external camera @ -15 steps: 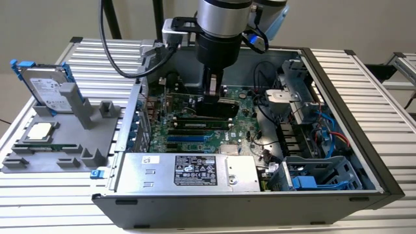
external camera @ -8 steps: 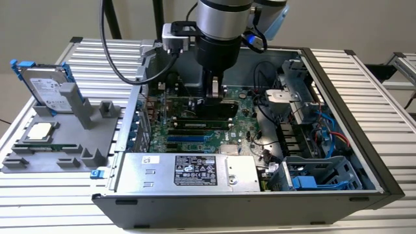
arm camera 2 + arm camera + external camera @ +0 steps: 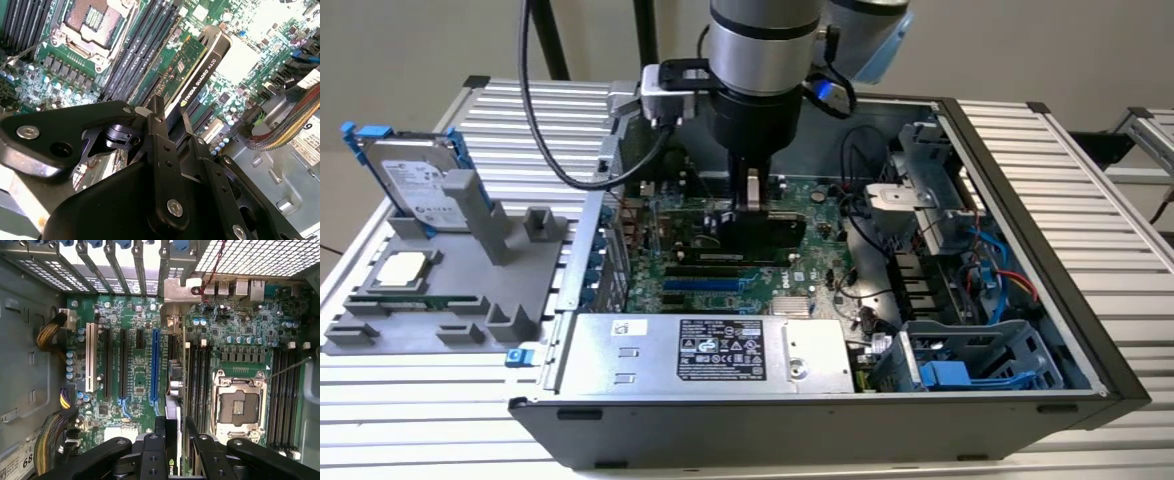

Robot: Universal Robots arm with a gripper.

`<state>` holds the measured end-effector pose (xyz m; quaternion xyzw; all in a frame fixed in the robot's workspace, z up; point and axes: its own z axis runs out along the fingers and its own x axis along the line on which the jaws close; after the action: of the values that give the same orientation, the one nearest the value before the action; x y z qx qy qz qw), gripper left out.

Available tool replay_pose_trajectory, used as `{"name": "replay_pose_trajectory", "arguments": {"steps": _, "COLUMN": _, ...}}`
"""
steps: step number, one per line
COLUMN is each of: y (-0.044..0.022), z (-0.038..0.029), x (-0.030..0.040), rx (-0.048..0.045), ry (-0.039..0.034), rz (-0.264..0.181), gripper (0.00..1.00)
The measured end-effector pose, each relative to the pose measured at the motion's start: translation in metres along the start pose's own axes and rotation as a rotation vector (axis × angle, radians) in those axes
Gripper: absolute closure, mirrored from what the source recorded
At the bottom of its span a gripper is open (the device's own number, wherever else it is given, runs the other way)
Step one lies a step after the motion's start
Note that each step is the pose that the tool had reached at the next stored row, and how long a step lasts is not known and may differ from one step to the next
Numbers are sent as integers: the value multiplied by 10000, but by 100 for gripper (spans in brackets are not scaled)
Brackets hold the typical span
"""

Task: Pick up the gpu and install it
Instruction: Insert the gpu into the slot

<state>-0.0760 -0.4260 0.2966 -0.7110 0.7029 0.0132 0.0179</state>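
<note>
The fingers [image 3: 160,125] clench the gpu [image 3: 200,65] edge-on between them, just above the motherboard [image 3: 135,320]

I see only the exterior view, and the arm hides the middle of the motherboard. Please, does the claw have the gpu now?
Observer: Yes. In the second wrist view the claw is shut on the gpu, gripping one long edge.
Operator: Where does the card stand against the slots?
Observer: In the first wrist view it stands on edge between the long blue slot and the memory slots. The blue slot is uncovered.
Operator: Is its bracket near the rear of the case?
Observer: Its silver bracket lies at the rear slot covers. Whether the card is fully seated, I cannot tell.
</note>
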Motion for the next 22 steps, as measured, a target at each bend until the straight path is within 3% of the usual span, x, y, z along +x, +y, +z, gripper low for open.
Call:
{"name": "replay_pose_trajectory", "arguments": {"steps": 6, "y": 3, "z": 10, "x": 2, "rx": 3, "ry": -1, "rz": 50, "gripper": 100}}
{"name": "replay_pose_trajectory", "arguments": {"steps": 11, "y": 3, "z": 21, "x": 15, "rx": -30, "ry": 4, "rz": 511, "gripper": 100}}
{"name": "replay_pose_trajectory", "arguments": {"steps": 14, "y": 3, "z": 25, "x": 26, "rx": -41, "ry": 5, "rz": 573, "gripper": 100}}
{"name": "replay_pose_trajectory", "arguments": {"steps": 22, "y": 24, "z": 45, "x": 128, "rx": -43, "ry": 4, "rz": 573, "gripper": 100}}
